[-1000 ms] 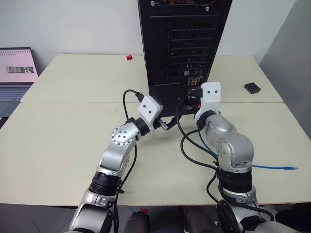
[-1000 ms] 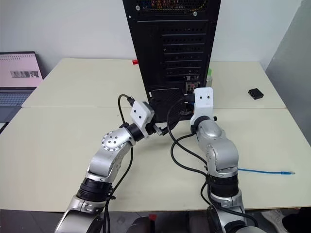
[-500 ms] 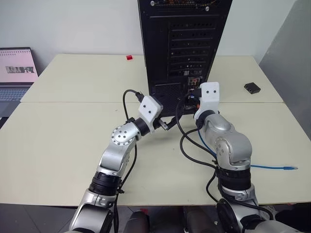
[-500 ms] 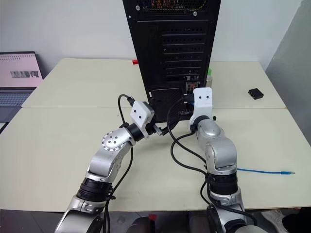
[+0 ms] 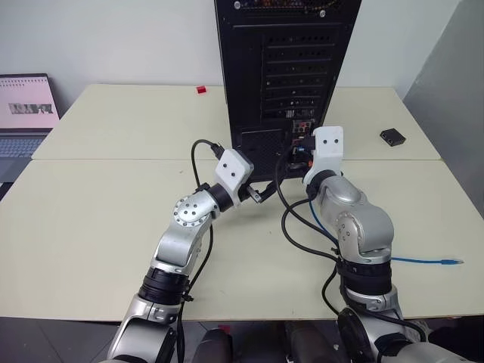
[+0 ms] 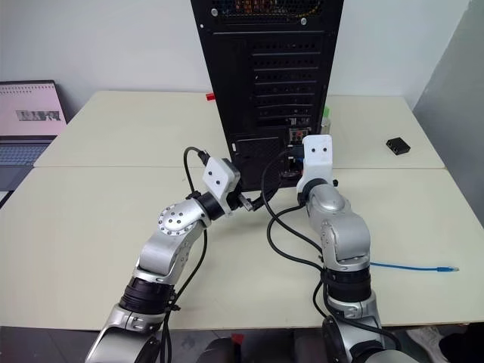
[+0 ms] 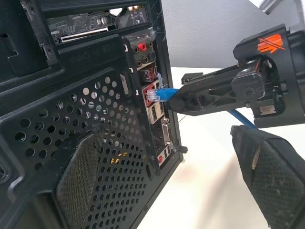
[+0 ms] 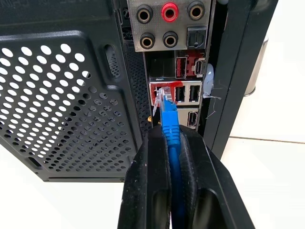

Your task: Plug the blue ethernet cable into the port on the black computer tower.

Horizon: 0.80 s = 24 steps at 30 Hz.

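1. Nothing of note has shifted since the earlier frames: both my arms sit where they were at the rear of the black computer tower [image 5: 287, 68], and the table [image 5: 98, 219] looks the same.
2. My right gripper [image 8: 170, 143] is clamped on the blue ethernet cable [image 8: 169, 125] just behind its plug, whose clear tip sits at the mouth of the port [image 8: 160, 93], in the red-edged connector block low on the rear panel.
3. I judge the plug started but not seated; I cannot tell whether its latch has caught.
4. To finish well, I should push straight along the plug's own line, keeping it square to the socket, not angled toward the neighbouring USB slots [image 8: 186, 94].
5. My left gripper [image 5: 257, 195] hangs with fingers apart, holding nothing, near the tower's base.
6. Slack cable trails over the table to my right, its far plug [image 5: 454, 261] near the edge, so nothing should tug back.
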Each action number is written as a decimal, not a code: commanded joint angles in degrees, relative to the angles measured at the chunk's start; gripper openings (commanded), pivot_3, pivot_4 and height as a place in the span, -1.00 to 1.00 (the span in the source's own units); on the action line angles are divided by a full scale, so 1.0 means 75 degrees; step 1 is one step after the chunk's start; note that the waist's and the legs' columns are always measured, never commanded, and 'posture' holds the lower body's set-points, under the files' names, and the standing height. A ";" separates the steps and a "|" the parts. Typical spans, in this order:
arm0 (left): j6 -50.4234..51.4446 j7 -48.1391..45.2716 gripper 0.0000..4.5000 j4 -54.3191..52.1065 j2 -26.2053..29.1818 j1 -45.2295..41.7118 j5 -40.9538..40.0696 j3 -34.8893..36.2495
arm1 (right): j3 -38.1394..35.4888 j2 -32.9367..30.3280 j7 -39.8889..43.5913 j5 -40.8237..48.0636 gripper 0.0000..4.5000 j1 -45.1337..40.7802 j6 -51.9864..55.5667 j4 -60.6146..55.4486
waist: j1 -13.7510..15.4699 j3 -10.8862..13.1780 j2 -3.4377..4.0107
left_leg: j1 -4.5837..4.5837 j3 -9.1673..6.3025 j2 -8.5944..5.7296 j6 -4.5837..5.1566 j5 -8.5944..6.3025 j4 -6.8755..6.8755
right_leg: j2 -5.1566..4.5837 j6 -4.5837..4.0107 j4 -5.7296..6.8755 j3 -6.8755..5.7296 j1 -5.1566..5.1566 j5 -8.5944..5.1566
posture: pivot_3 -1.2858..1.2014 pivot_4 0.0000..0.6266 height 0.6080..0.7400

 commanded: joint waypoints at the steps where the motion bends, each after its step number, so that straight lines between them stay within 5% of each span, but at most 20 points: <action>1: -0.0152 0.0022 1.00 -0.0110 -0.0031 -0.0183 0.0006 0.0048 | -0.0005 -0.0003 0.0001 0.0020 -1.00 -0.0162 -0.0288 -0.0091 | 0.0000 0.0000 0.0000 | 0.0000 0.0000 0.0000 0.0000 0.0000 0.0000 | 0.0000 0.0000 0.0000 0.0000 0.0000 0.0000 | 0.03 -0.52 1.00; 24: -0.0219 0.0058 1.00 -0.0056 -0.0115 -0.0222 0.0031 0.0039 | 0.0217 -0.0235 0.0247 0.0009 -1.00 -0.0869 -0.0499 0.0690 | -0.0040 0.0000 0.0000 | 0.0002 0.0002 0.0000 0.0000 0.0000 0.0002 | 0.0001 0.0000 0.0002 0.0002 0.0000 0.0000 | 0.03 -0.52 1.00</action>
